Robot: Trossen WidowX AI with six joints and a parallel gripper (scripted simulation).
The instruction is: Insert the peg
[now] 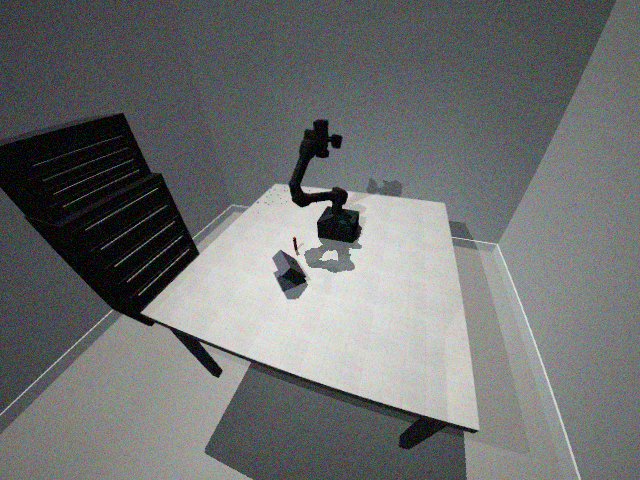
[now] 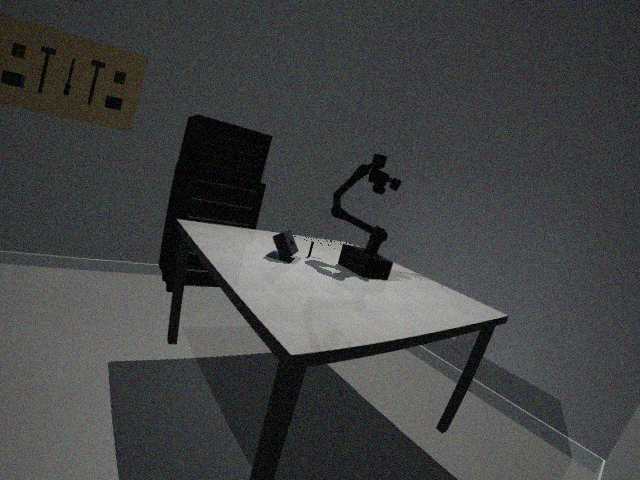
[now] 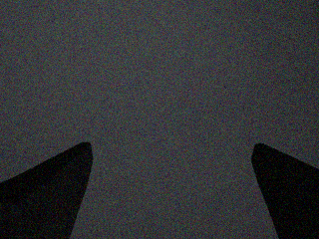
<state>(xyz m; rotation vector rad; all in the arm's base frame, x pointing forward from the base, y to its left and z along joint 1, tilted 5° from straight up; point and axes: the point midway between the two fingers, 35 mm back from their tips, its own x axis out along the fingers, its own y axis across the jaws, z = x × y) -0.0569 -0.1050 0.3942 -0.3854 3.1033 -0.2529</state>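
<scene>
The peg (image 1: pixel 295 245) (image 2: pixel 310 250) is thin and dark with a reddish top. It stands upright on the table (image 1: pixel 392 320) (image 2: pixel 372 315), between the sloped panel and the arm's base. The sloped panel (image 1: pixel 285 262) (image 2: pixel 284 244) is a small grey tilted block. Its hole is too small and dark to make out clearly. My gripper (image 1: pixel 329 147) (image 2: pixel 387 186) (image 3: pixel 172 145) is open and empty, raised high above the table and well away from the peg. The wrist view shows only the two dark fingers, wide apart, against a plain grey wall.
The arm's dark base (image 1: pixel 337 225) (image 2: pixel 364 261) stands on the table near the peg. A tall black slatted cabinet (image 1: pixel 98 206) (image 2: pixel 222 160) stands beyond the table's edge, on the panel's side. Shadows of the arm and panel fall on the table top.
</scene>
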